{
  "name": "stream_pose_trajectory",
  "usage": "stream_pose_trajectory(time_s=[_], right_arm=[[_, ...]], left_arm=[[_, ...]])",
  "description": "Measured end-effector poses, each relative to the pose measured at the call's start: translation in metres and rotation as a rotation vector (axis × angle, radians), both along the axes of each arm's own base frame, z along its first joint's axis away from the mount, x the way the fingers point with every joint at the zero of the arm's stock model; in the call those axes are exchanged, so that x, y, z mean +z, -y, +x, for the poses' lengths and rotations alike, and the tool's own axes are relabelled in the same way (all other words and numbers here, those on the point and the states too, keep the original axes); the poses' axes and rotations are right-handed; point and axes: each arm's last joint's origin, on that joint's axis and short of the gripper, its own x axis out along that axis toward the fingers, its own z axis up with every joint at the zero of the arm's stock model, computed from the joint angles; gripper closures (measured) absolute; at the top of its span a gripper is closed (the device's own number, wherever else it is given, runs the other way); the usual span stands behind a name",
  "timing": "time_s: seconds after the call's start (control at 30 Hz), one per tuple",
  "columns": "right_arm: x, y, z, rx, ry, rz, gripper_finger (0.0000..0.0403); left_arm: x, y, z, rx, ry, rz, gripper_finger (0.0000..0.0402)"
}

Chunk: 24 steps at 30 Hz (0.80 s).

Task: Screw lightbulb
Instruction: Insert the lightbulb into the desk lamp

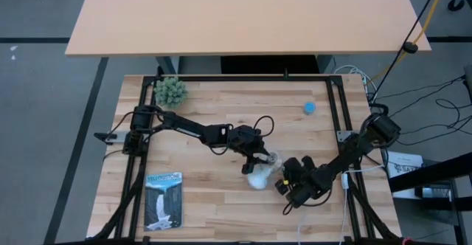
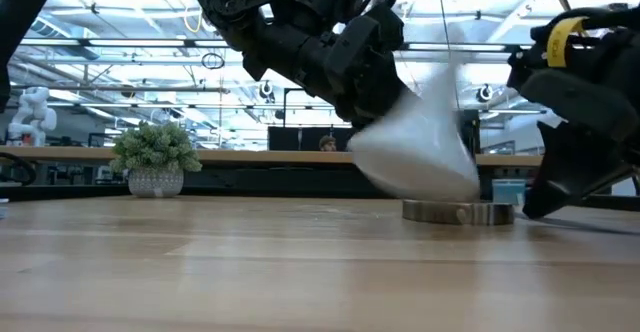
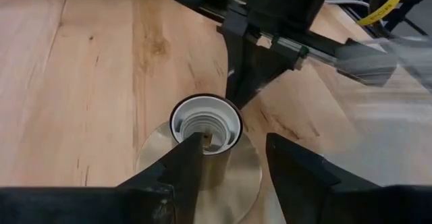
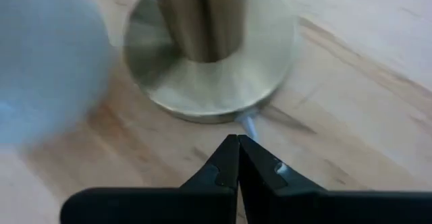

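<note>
The left end effector (image 3: 233, 163) no longer holds the lightbulb (image 2: 425, 147), which is tilted beside the socket (image 3: 206, 126) below its fingers; the right end effector (image 4: 237, 158), shut and empty, sits beside the socket's base on the counter (image 1: 221, 208).

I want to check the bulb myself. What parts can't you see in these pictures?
- Lightbulb screw base: low view, lost in motion blur.
- Lightbulb surface: right wrist view, only a pale blur at the edge.
- Socket base disc: left wrist view, partly hidden by that gripper's fingers.
- Socket opening: low view, hidden by the bulb.
- Right gripper, shut: low view, cut off by the edge.
- Blue object: high view, too small to identify.
</note>
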Motion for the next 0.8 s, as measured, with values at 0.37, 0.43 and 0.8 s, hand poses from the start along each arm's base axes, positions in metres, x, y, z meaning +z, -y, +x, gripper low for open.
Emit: stream_pose_trajectory(time_s=[0.37, 0.43, 0.8], right_arm=[[0.008, 0.004, 0.001, -0.01, 0.067, -0.078, 0.0403], [0.014, 0.005, -0.002, -0.008, 0.07, -0.084, 0.0403], [0.058, 0.012, -0.022, -0.001, 0.174, -0.115, 0.0403]], left_arm=[[0.0, -0.006, 0.0, 0.04, -0.002, -0.01, 0.0234], [0.002, -0.011, 0.0, 0.05, -0.001, -0.011, 0.0234], [0.05, -0.05, -0.018, 0.164, 0.029, 0.023, 0.0234]])
